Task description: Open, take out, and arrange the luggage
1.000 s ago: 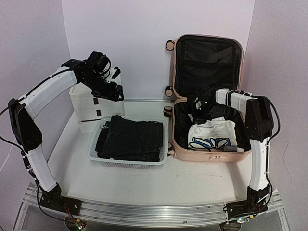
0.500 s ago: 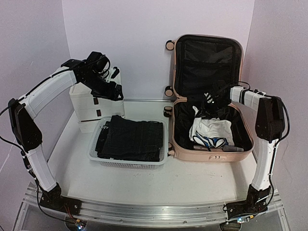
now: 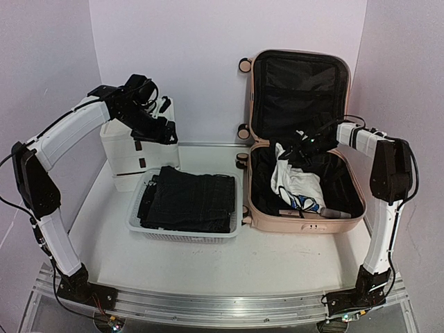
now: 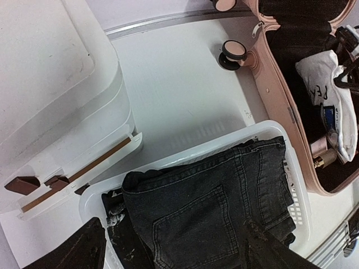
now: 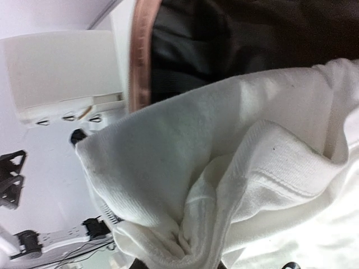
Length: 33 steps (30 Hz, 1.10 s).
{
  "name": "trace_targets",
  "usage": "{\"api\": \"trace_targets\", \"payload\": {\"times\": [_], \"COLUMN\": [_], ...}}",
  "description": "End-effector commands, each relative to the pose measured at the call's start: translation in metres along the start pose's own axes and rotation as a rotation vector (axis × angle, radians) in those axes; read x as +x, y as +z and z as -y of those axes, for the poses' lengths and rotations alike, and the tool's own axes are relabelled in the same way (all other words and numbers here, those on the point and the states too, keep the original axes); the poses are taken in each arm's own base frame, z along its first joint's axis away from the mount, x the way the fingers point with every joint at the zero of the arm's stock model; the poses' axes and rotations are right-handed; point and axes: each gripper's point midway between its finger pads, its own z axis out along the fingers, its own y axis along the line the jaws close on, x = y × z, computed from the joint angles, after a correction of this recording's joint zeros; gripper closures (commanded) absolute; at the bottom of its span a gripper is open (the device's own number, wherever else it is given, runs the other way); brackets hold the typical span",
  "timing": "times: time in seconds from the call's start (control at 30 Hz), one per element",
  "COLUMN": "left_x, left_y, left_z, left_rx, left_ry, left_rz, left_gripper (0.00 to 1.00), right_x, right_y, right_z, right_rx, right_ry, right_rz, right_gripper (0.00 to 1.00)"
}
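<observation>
Your luggage (image 3: pixel 303 222) lies open at 3 o'clock, its lid propped on the wall. Your right gripper (image 3: pixel 300 148) pinches the white shirt (image 3: pixel 295 182) up out of it, probably bound for the basket (image 3: pixel 187 238) at 9 o'clock. Your left gripper (image 3: pixel 165 132) hangs wide-fingered at 10 o'clock, out of the way.

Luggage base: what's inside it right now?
A white garment with blue print, pinched by the right claw, and a few small bottle-like items by the luggage front wall. Black lining elsewhere; anything beneath the garment is covered.
</observation>
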Motion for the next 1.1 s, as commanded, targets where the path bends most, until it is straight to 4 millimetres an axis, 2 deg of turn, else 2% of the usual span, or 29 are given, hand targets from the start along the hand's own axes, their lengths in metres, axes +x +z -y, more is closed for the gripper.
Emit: {"api": "trace_targets", "payload": {"times": [0.0,0.1,0.3,0.43,0.63,0.7,0.8,0.97,1.07], "left_x": [-0.009,-0.004,0.013,0.035,0.057,0.06,0.061,0.071,0.084], "left_y": [-0.028,-0.033,-0.047,-0.045,-0.048,-0.055,-0.077,-0.108,-0.116], "left_z": [-0.006,-0.012,-0.023,-0.036,-0.039,-0.037,-0.03,-0.02,-0.018], "left_rx": [-0.002,-0.007,-0.03,-0.092,-0.085,-0.065,-0.027,0.033,0.053], "left_ry": [-0.065,-0.117,-0.223,-0.24,-0.215,-0.181,-0.14,-0.104,-0.099], "left_rz": [0.064,0.063,0.064,0.041,0.09,0.142,0.228,0.312,0.342], "left_gripper": [0.18,0.18,0.18,0.19,0.2,0.2,0.19,0.18,0.18], "right_x": [0.005,0.016,0.059,0.091,0.125,0.14,0.161,0.176,0.178], "right_y": [-0.014,-0.009,0.021,0.048,0.08,0.091,0.111,0.147,0.171], "right_z": [-0.065,-0.082,-0.139,-0.162,-0.193,-0.199,-0.203,-0.211,-0.211], "right_rx": [-0.186,-0.203,-0.246,-0.236,-0.197,-0.168,-0.131,-0.082,-0.056], "right_ry": [-0.031,-0.009,-0.056,-0.107,-0.165,-0.199,-0.222,-0.171,-0.098], "right_rz": [-0.032,-0.062,-0.176,-0.239,-0.257,-0.245,-0.233,-0.193,-0.167], "right_gripper": [1.0,1.0,1.0,1.0,1.0,1.0,1.0,1.0,1.0]}}
